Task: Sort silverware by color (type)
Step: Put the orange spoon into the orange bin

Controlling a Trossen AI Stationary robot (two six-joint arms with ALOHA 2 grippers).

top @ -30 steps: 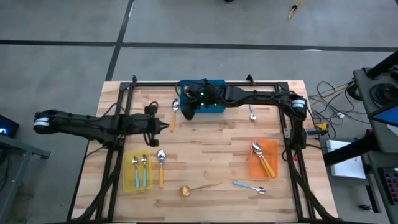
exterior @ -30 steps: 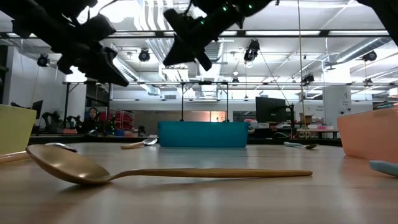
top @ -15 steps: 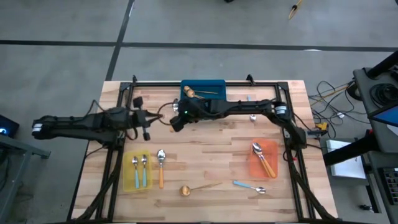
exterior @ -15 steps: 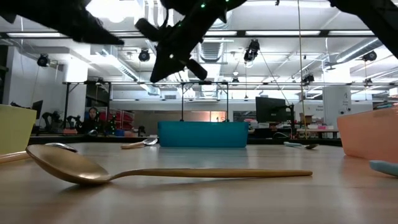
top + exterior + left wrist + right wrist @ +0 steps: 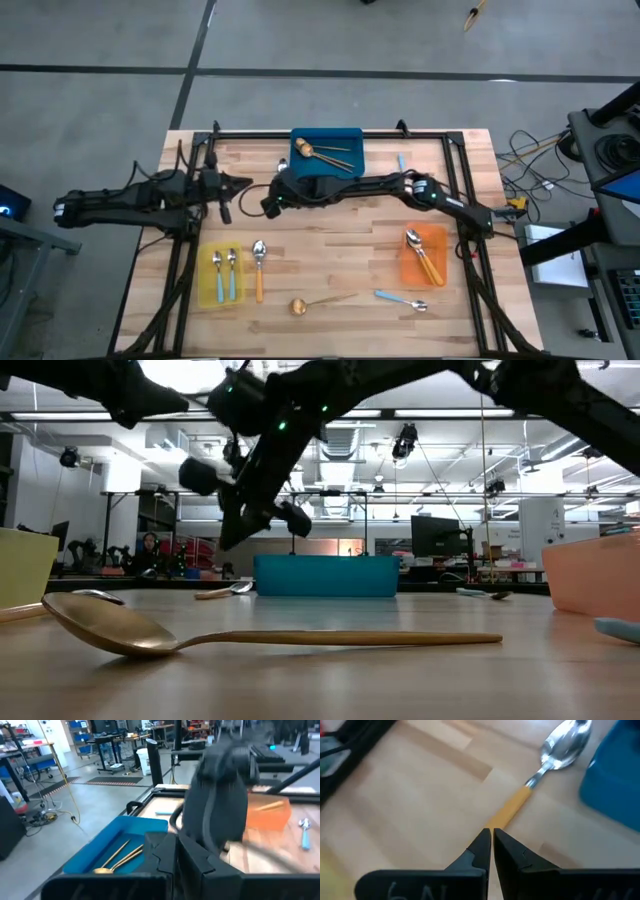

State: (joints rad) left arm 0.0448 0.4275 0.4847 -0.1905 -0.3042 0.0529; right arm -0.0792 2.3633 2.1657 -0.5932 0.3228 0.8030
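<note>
We look across a butcher-block desk (image 5: 330, 250) set on grey concrete, with a workshop of racks and ceiling lights behind it, and a black frame around the wood. Three bins stand on the desk, one per spoon type, though colours do not all match: the blue bin (image 5: 326, 139) at the far edge holds two gold spoons (image 5: 322, 153), the yellow bin (image 5: 222, 278) holds two blue spoons (image 5: 224, 268), and the orange bin (image 5: 425, 262) holds orange spoons (image 5: 423, 250). Unsorted ones lie loose: a gold spoon (image 5: 318, 302) at the near edge, an orange one (image 5: 259, 264) just beside the yellow bin, a blue one (image 5: 402, 298) near the orange bin, and another blue handle (image 5: 401, 162) by the back rail.

The right end effector (image 5: 270, 199) hangs closed and empty just left of the blue bin, its tips pointing along a loose orange-handled spoon (image 5: 540, 780) there; we judge this the next pick, and the fingers must open first. The left end effector (image 5: 222, 188) waits closed and empty, clear of the bins, at the desk's left
</note>
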